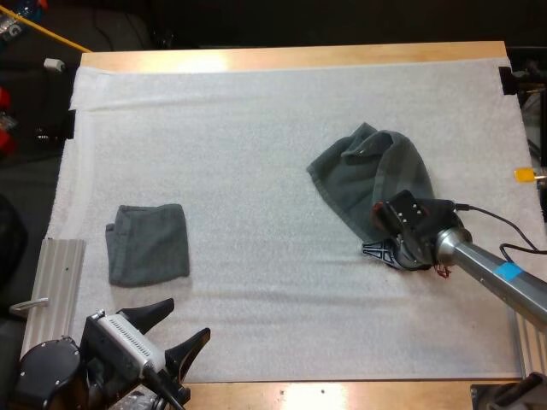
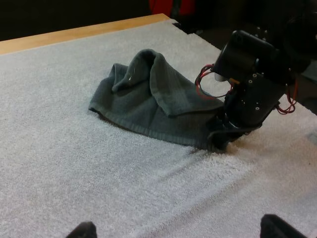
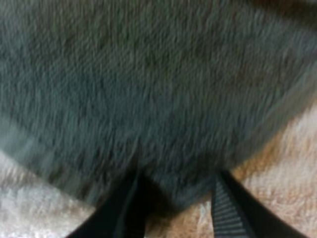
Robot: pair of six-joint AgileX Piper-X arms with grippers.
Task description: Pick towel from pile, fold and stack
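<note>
A crumpled dark grey-green towel (image 1: 372, 175) lies right of centre on the white mat (image 1: 256, 128). My right gripper (image 1: 376, 249) is down at this towel's near corner. In the right wrist view the towel (image 3: 148, 89) tapers to a corner that sits between my right gripper's (image 3: 176, 208) two fingers, which press on it from both sides. A folded towel (image 1: 148, 243) lies flat at the mat's left. My left gripper (image 1: 182, 322) hovers open at the near edge, holding nothing. From the left wrist view the crumpled towel (image 2: 148, 99) has a raised fold, with the right gripper (image 2: 223, 139) at its edge.
A ribbed metal rail (image 1: 55, 282) lies along the table's near left edge beside the mat. The wooden table edge (image 1: 299, 57) runs along the far side. Bare mat stretches between the two towels.
</note>
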